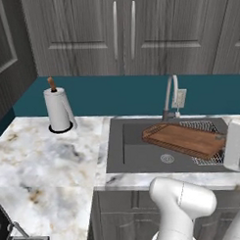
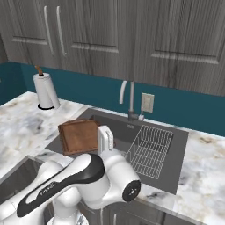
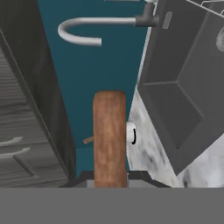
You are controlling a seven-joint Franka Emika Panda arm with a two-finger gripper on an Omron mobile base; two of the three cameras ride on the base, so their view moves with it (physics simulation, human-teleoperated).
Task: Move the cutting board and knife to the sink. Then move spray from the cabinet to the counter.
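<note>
Glossy white arm [image 2: 83, 180], rounded bulbous link shells. Black band along upper link, curved, widening toward joint. Faint grey lettering on lower link, too small to read. Dark round cap with small pale dots on joint end. Flat white boxy hand housing [image 2: 105, 139], thin dark seam lines down face. Smooth white rounded elbow [image 1: 181, 200], slightly shaded underneath.

The sink [image 1: 138, 155] is set into the counter [image 1: 40, 164], with the faucet [image 1: 170, 93] at its back edge. The board [image 1: 184, 139] hangs tilted over the basin, one end above the wire rack [image 2: 149, 151] in the sink's right part. A paper-towel roll [image 1: 59, 108] stands on the counter left of the sink, near the back wall, and wall cabinets [image 1: 124, 33] hang above.
</note>
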